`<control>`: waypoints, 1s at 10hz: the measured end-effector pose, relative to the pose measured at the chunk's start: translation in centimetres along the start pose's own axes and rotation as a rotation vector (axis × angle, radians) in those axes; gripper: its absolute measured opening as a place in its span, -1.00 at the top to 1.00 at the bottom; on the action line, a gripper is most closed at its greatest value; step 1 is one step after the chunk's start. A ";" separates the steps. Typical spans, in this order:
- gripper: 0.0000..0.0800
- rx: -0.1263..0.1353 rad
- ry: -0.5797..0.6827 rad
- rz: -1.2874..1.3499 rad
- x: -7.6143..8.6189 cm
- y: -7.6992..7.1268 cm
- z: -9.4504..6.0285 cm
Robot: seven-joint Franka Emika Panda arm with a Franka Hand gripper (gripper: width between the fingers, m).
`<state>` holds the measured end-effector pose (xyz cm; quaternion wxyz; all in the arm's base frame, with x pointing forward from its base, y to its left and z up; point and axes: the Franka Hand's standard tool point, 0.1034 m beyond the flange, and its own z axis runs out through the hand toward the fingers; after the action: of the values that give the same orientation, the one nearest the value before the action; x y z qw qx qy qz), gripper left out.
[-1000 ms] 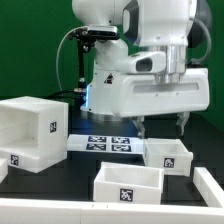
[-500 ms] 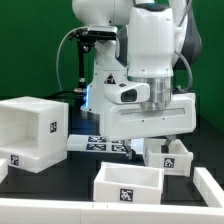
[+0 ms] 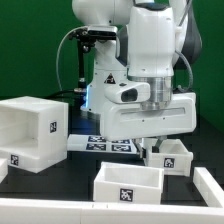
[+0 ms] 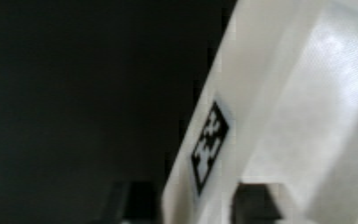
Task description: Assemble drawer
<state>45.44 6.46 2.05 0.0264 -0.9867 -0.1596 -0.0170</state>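
Tray sits open-side up, long axis across exterior view, on black bench; pincer straddles its wall, grip unclear.

Your housing is matte white. The front tray and the second tray are the same white, each with a small black-and-white square tag (the wrist view shows one such tag on a white wall). You see the marker board white with black squares, the surface black, the backdrop green and the arm white.
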 end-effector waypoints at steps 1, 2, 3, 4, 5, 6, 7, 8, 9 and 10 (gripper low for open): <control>0.81 0.000 0.000 -0.001 0.0 0.0 0.0; 0.91 0.000 0.003 -0.003 -0.1 -0.2 0.0; 0.91 0.001 0.011 -0.013 -0.6 -0.9 0.0; 0.91 0.003 0.010 -0.016 -1.4 -1.8 0.0; 0.91 0.008 0.002 -0.021 -2.0 -2.6 0.0; 0.91 0.009 0.002 -0.028 -2.2 -3.7 -0.1; 0.91 0.009 0.004 -0.044 -2.6 -4.5 -0.1; 0.91 0.009 0.007 -0.048 -2.8 -4.7 0.2; 0.91 0.008 0.017 -0.055 -2.6 -5.0 0.2; 0.91 0.007 0.028 -0.062 -2.4 -5.2 0.2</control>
<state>41.51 10.64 1.99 0.0315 -0.9808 -0.1898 -0.0309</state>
